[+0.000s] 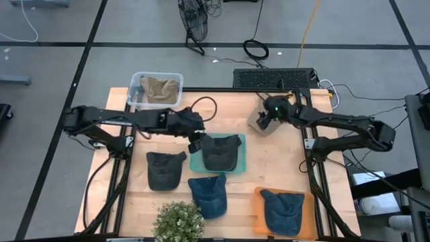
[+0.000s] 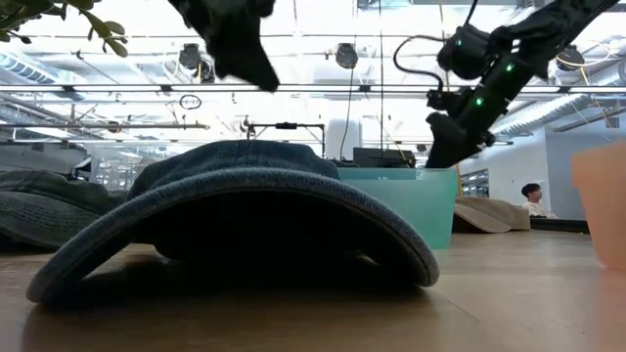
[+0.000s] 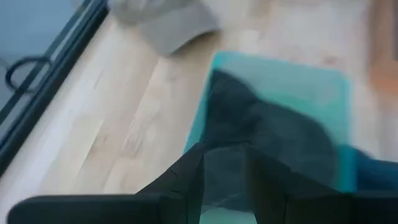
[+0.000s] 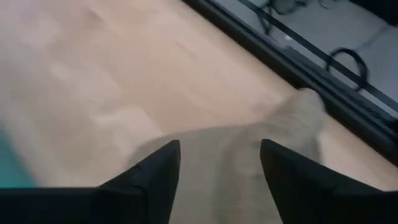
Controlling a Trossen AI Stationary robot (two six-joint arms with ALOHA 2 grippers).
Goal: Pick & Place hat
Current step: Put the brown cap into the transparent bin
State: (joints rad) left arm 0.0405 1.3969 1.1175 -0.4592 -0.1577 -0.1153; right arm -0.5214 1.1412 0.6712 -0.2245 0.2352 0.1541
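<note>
The spread-fingered right gripper (image 1: 266, 122) straddles a soft beige cloth cap (image 1: 261, 125) just beyond the teal plastic bin (image 1: 195, 163). The parted left gripper (image 1: 195, 144) hovers at that bin's left edge, beside its dark fabric cap (image 1: 220, 152).

Your dark left arm reaches in from the left edge and stretches across toward the table's middle, wrist bent down, so your left two-finger gripper (image 1: 196, 142) hangs low with its dark fingers (image 3: 180, 183) parted a little. Your dark right arm comes in from the right side, elbow folded back, forearm running toward the far middle. Your right two-finger gripper (image 1: 269, 115) tips downward there, its two dark fingers (image 4: 152, 171) spread clearly apart, green lights glowing on the wrist
</note>
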